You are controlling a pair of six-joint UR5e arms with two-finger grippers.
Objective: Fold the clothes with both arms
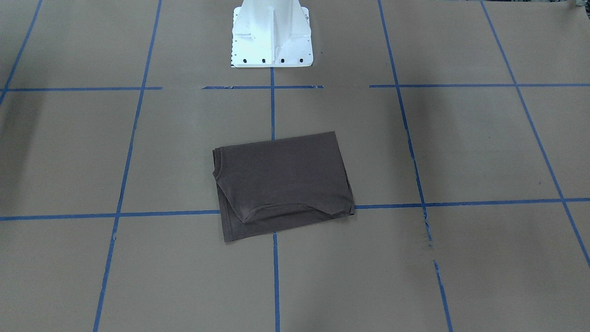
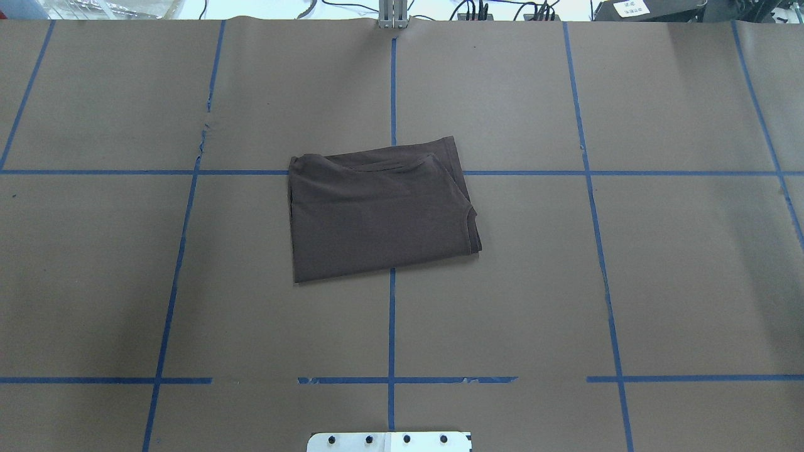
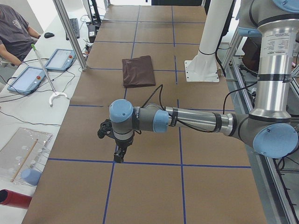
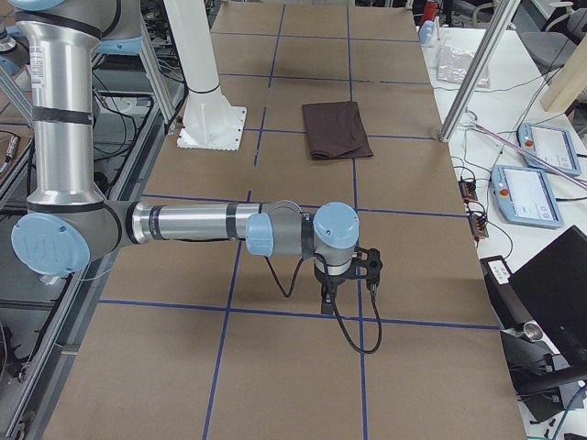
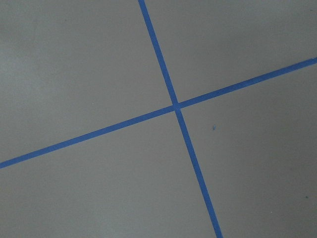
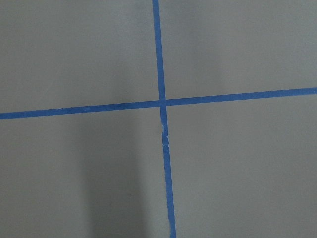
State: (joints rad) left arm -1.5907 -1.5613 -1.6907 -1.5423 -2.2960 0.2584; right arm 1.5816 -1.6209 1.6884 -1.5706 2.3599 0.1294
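Brown paper (image 2: pixel 691 282) marked into squares by blue tape lines (image 2: pixel 391 326) is spread over the table. Nearest in the left side view, the left arm (image 3: pixel 187 120) is stretched out over the paper, with the left gripper (image 3: pixel 118 158) pointed down well above a tape line. Whether its fingers are apart or together cannot be told. The right arm (image 4: pixel 193 225) is posed likewise in the right side view, and the stance of the right gripper (image 4: pixel 327 302) cannot be told either. Only bare paper and a tape crossing (image 5: pixel 175 105) are shown by each wrist camera. Both grippers are well apart from the garment. Farther along, in front of the white pedestal base (image 2: pixel 389 441), the dark brown T-shirt (image 2: pixel 377 213) is laid flat at the table's centre, over the crossing of the middle tape line and a cross line. It is folded into a compact, roughly rectangular stack, set slightly askew to the grid. A curved seamed edge (image 1: pixel 281 210) is seen on the side away from the robot, where a lower layer juts out at one corner. Soft creases are seen along that far side. Beyond the table's far edge, black cables (image 2: pixel 477 9) are visible.
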